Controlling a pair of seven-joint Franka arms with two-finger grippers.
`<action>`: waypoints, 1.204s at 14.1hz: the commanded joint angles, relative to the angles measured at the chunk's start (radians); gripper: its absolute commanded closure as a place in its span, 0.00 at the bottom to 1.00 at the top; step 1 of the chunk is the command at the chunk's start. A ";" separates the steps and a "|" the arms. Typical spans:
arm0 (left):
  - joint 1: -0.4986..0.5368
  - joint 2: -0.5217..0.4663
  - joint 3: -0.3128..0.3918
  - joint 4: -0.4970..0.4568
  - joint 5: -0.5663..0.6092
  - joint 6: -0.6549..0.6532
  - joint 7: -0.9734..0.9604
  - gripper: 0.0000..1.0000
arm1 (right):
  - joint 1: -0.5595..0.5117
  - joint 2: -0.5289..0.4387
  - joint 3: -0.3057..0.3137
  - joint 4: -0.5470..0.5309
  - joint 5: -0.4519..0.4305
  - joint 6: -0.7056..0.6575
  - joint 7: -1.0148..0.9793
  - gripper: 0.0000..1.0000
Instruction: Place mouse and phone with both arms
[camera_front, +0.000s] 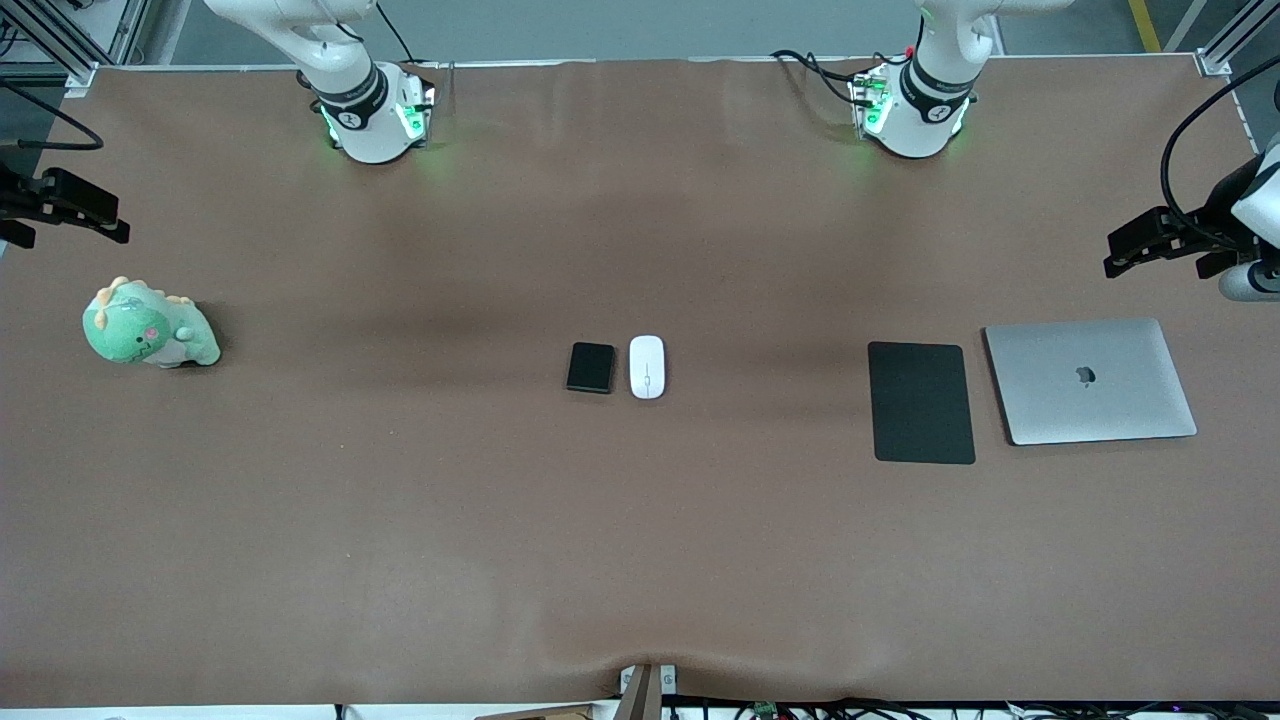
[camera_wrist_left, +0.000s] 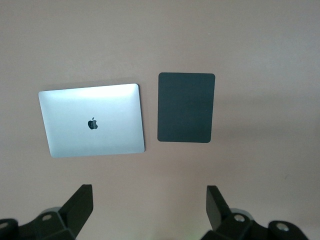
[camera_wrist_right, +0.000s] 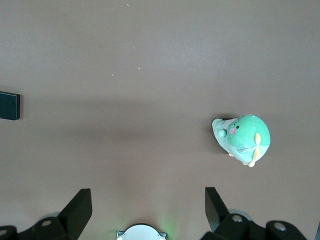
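The white mouse (camera_front: 647, 366) and the black phone (camera_front: 590, 367) lie side by side at the middle of the table, the phone toward the right arm's end. An edge of the phone shows in the right wrist view (camera_wrist_right: 9, 105). Both hands show at the side edges of the front view, and the arms' bases show too. My left gripper (camera_wrist_left: 148, 196) is open and empty, high over the table, looking down on the mouse pad and laptop. My right gripper (camera_wrist_right: 147, 196) is open and empty, high over the table near its own base (camera_wrist_right: 141, 233).
A flat black mouse pad (camera_front: 921, 402) and a closed silver laptop (camera_front: 1090, 380) lie toward the left arm's end; both show in the left wrist view, the pad (camera_wrist_left: 185, 107) beside the laptop (camera_wrist_left: 92, 120). A green plush dinosaur (camera_front: 148, 326) sits toward the right arm's end.
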 joint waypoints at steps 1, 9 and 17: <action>-0.020 0.014 -0.028 -0.010 0.002 0.023 -0.021 0.00 | -0.014 -0.011 0.009 -0.007 -0.014 -0.004 0.002 0.00; -0.252 0.172 -0.255 0.052 0.012 0.144 -0.616 0.00 | -0.018 -0.008 0.009 -0.005 -0.005 0.003 0.003 0.00; -0.643 0.365 -0.243 0.171 0.076 0.286 -0.975 0.00 | -0.014 0.029 0.009 -0.004 0.003 0.004 -0.003 0.00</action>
